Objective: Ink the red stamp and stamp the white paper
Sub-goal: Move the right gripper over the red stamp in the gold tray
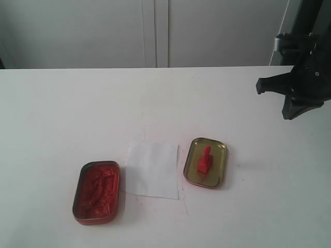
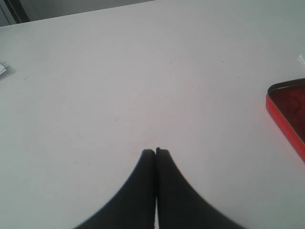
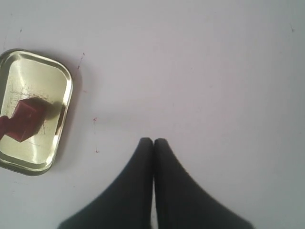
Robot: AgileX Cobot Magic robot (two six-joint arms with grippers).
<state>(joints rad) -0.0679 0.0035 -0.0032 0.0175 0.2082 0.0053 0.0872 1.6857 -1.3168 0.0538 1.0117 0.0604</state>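
The red stamp [image 1: 205, 160] stands upright inside the gold tin lid [image 1: 217, 150], right of the white paper [image 1: 152, 169]; the right wrist view also catches the stamp [image 3: 21, 121] in the lid [image 3: 47, 81]. No red mark shows on the paper. The tin of red ink paste [image 1: 97, 191] lies left of the paper, and its red rim [image 2: 286, 117] shows in the left wrist view. My right gripper [image 1: 289, 101] hangs above the table at the far right, shut and empty [image 3: 153, 140]. Outside the exterior view, my left gripper [image 2: 155, 151] is shut over bare table.
The white tabletop [image 1: 62, 113] runs back to a pale wall with cabinet panels [image 1: 155, 31]. A small pale object [image 2: 2, 68] lies at the edge of the left wrist view. Tiny red specks [image 3: 95, 119] dot the table beside the lid.
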